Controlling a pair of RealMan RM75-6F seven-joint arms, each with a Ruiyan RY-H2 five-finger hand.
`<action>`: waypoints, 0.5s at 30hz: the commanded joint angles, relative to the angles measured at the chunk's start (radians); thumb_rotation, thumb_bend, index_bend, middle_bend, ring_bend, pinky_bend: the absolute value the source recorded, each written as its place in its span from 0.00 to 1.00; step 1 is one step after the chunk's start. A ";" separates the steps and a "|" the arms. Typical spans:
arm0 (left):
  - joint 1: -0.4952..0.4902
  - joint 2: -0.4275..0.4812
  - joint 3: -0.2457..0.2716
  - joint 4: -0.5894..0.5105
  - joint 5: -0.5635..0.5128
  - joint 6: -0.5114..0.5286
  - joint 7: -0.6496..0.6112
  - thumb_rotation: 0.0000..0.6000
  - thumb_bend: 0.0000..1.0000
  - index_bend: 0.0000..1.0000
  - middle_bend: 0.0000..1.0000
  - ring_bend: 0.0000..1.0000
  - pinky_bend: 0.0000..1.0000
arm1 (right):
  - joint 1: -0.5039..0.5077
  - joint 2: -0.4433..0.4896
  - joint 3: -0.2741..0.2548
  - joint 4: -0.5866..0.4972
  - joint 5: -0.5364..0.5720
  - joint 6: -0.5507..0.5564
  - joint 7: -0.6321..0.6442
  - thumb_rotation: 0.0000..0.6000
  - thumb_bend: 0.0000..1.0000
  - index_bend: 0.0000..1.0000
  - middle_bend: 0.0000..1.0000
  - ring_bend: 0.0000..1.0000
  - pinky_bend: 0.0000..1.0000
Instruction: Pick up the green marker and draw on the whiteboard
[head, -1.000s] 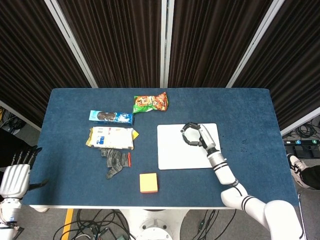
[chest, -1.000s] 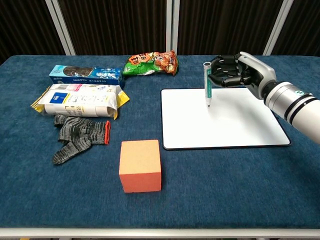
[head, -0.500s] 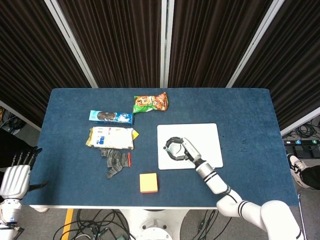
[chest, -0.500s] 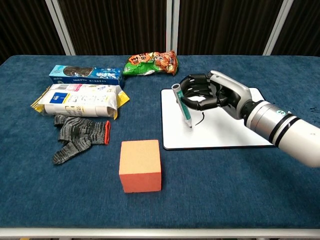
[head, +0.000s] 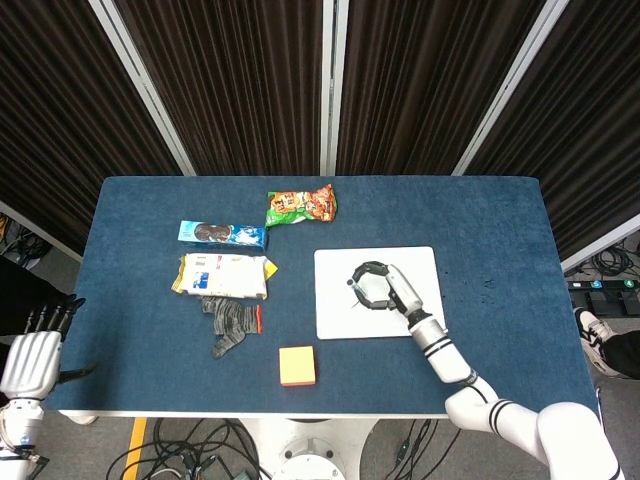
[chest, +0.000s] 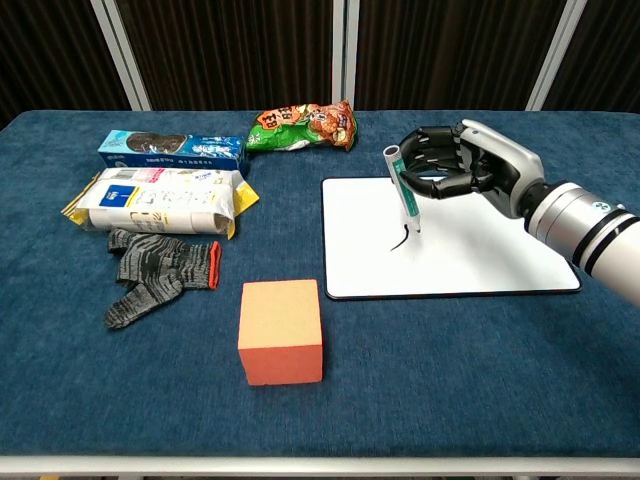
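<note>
My right hand (chest: 462, 170) (head: 383, 287) grips the green marker (chest: 403, 197) nearly upright, its tip just above the whiteboard (chest: 480, 255) (head: 335, 300). A short dark curved line (chest: 402, 239) is drawn on the board just left of the tip. The whiteboard lies flat on the blue table, right of centre. My left hand (head: 30, 358) hangs off the table's left front corner, fingers spread, holding nothing; the chest view does not show it.
An orange block (chest: 281, 331) stands in front, left of the board. A grey glove (chest: 158, 270), a white-yellow packet (chest: 160, 200), a blue cookie pack (chest: 172, 148) and a green-orange snack bag (chest: 303, 125) lie to the left and behind.
The right hand swept with the marker from the board's far middle toward its near left, then back to the middle. A dark curved line has appeared on the board. Left hand unchanged.
</note>
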 joint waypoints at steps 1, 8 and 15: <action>0.001 0.001 0.000 -0.001 -0.002 0.000 -0.001 1.00 0.07 0.13 0.07 0.00 0.00 | 0.006 -0.015 0.000 0.023 0.001 -0.012 0.005 1.00 0.52 0.60 0.54 0.27 0.17; 0.002 0.002 0.001 -0.003 -0.006 -0.004 -0.001 1.00 0.07 0.13 0.07 0.00 0.00 | 0.019 -0.037 0.002 0.055 -0.007 -0.013 0.024 1.00 0.52 0.60 0.54 0.27 0.17; 0.002 -0.001 0.005 0.004 -0.005 -0.009 -0.004 1.00 0.07 0.13 0.07 0.00 0.00 | 0.028 -0.054 -0.002 0.078 -0.010 -0.025 0.019 1.00 0.52 0.60 0.54 0.27 0.17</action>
